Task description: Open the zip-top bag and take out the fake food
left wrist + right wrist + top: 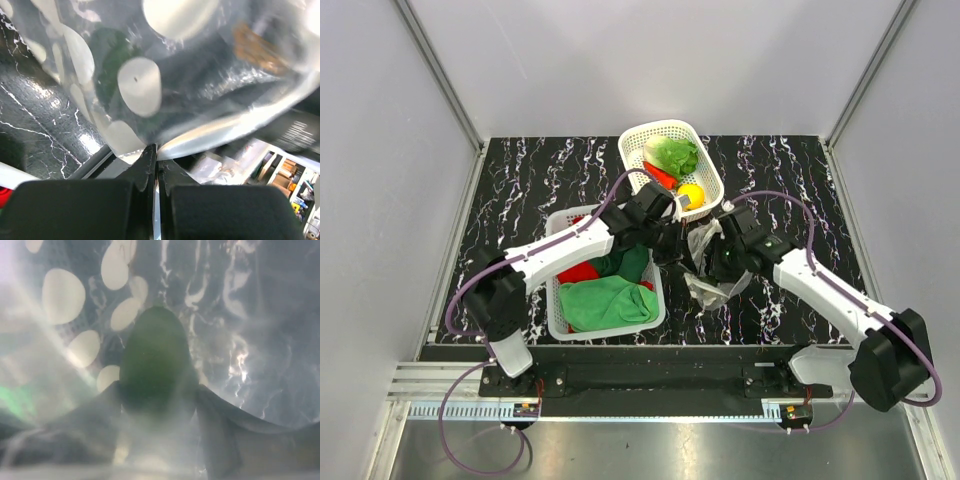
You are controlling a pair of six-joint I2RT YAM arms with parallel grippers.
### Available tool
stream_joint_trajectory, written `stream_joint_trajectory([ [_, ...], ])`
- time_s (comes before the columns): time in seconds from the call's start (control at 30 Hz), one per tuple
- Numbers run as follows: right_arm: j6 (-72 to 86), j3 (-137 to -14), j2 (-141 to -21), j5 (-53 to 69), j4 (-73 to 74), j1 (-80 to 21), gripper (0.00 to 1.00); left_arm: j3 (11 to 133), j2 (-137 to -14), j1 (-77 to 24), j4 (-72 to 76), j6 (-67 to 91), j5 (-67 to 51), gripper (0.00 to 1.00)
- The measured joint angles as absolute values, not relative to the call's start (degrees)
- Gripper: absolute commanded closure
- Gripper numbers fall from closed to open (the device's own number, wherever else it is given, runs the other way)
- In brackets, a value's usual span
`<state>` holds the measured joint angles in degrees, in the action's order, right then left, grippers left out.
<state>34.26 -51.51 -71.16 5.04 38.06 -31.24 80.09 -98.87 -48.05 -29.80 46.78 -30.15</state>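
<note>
The clear crinkly zip-top bag (708,285) is near the middle of the black marbled counter (520,180), crumpled between the two hands. Its long axis runs roughly from 12 to 6 o'clock in the top view. Which end is the mouth cannot be told.

The left hand (678,243) meets the bag from 10 o'clock. Only the left wrist view shows its black fingers (145,170) pressed together, pinching a thin edge of the plastic (210,75). The right hand (722,258) comes in from 3 o'clock. Its own camera is smothered by the plastic (240,315), but its fingers show faintly, apart.

Both wrist views show what the top view does not: pale oval dots printed on the bag and one dark green piece (155,355) inside it.

There are two white perforated baskets. The one at 12 o'clock from the bag (638,135) holds three toys: one green leafy lettuce (672,155), one orange-red carrot (660,175) and one yellow lemon-like ball (691,193). The one at 9 o'clock (610,334) holds green and red cloths (610,300).
</note>
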Motion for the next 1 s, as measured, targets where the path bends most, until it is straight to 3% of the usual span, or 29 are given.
stream_joint_trajectory([
  [0.57,44.7,-59.8,-74.8,1.4,49.4,-31.3,1.0,84.6,-99.7,-49.1,-33.7,44.8,-23.7,1.0],
  [1.0,33.9,-49.0,-62.1,9.9,41.3,-31.3,1.0,87.7,-98.9,-46.3,-35.5,44.6,-21.2,1.0],
])
